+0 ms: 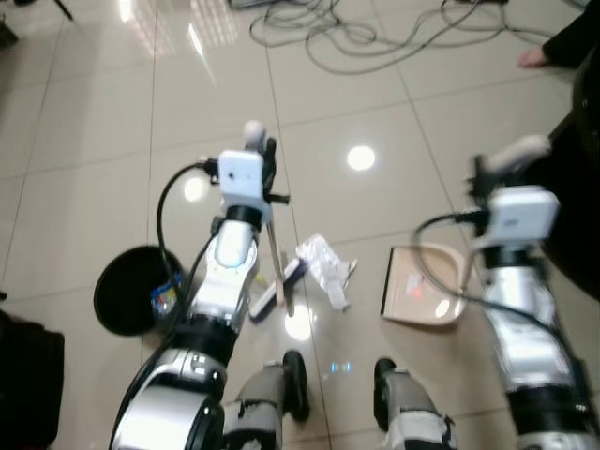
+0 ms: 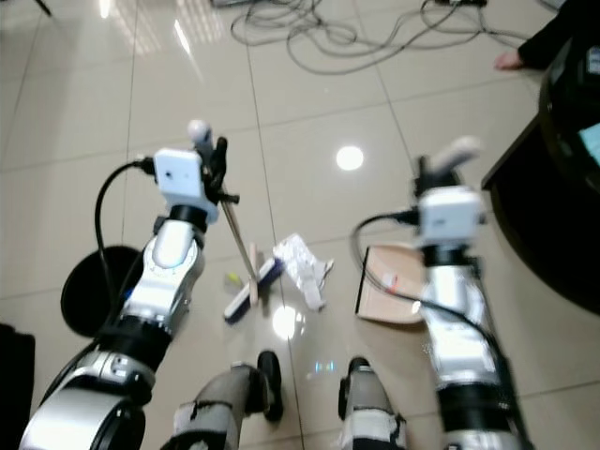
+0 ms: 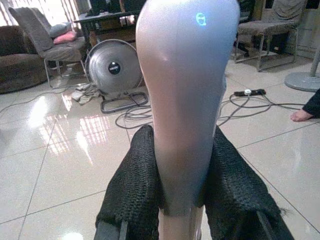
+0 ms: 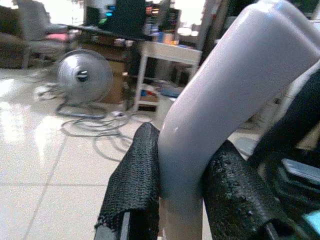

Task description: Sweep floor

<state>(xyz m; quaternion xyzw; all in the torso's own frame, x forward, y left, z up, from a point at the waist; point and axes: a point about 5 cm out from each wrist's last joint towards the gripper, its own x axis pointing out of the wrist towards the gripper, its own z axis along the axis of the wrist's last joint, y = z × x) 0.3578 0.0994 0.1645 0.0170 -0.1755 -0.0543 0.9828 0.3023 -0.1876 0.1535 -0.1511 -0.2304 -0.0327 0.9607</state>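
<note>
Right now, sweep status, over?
Left gripper shut on grey broom handle. Right gripper shut on beige dustpan handle. Crumpled white wrapper between brush and pan.

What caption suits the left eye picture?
Left gripper holds a pale-handled broom beside crumpled white litter; right gripper holds a beige dustpan.

**Bright, glary, soft at the edges**

Evenly lit from above; round lamp reflections and streaked window glare on the glossy floor tiles (image 1: 112,112). Slight motion blur in both eye views. Overexposed windows behind both wrist views' close handles; blurred background in the right one.
</note>
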